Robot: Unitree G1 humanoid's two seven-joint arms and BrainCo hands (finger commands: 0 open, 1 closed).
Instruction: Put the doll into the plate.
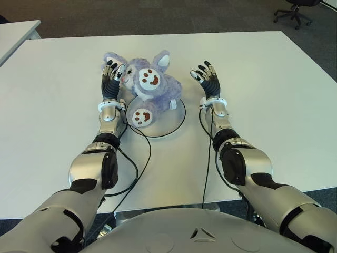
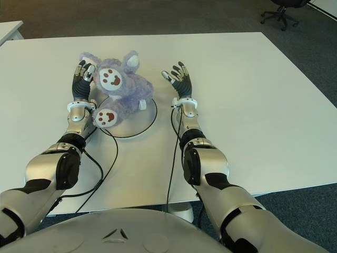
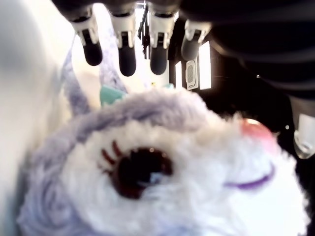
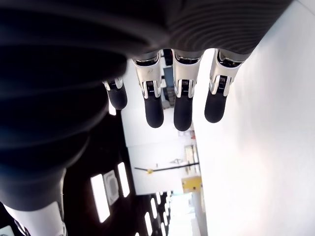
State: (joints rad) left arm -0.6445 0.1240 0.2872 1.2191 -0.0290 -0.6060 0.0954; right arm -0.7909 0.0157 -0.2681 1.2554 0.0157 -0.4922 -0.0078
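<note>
Doll hides much of the plate; left hand and right hand fingers released

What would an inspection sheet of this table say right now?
Surface: white table, bare apart from the job's things.
Job's things: purple doll lies on the plate, its head over the rim.
Clutter: nothing seen.
Hands: left hand beside the doll's head, fingers straight, not closed on it; right hand open, to the plate's right.
Cables: black cables run along both forearms.
Surroundings: grey carpet, office chair, another table.
</note>
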